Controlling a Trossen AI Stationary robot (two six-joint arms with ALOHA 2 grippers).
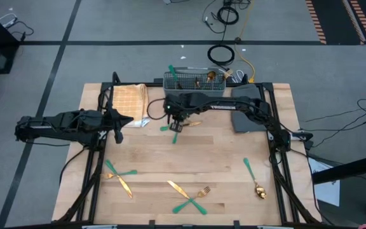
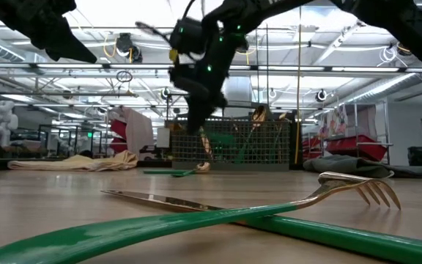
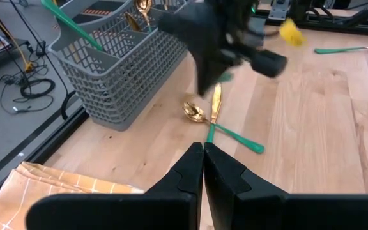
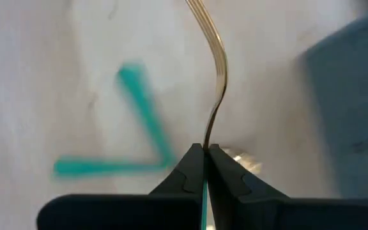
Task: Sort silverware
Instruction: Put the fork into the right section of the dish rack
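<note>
Right gripper [image 1: 177, 118] sits near the worktop's far edge, just before the grey basket [image 1: 194, 81], fingers clenched on a fork [image 4: 213, 57] by its neck. Left gripper [image 1: 118, 121] waits beside the checked cloth [image 1: 128, 102], fingers pressed together, empty. Advice: lift straight, clear the basket rim, lower handle-first into the fork slot. Remaining silverware [image 1: 189, 196] lies scattered across the worktop.

Two dark arms, both with fingers pressed together.

The right arm reached from the right edge of the high view across to upper centre, its gripper [image 1: 175, 119] pointing down, its fingers [image 4: 187, 167] pinched on a fork [image 4: 213, 70]. The left arm lay level at middle left, its gripper [image 1: 120, 125] aimed right, its fingers [image 3: 187, 167] touching each other and holding nothing.
</note>
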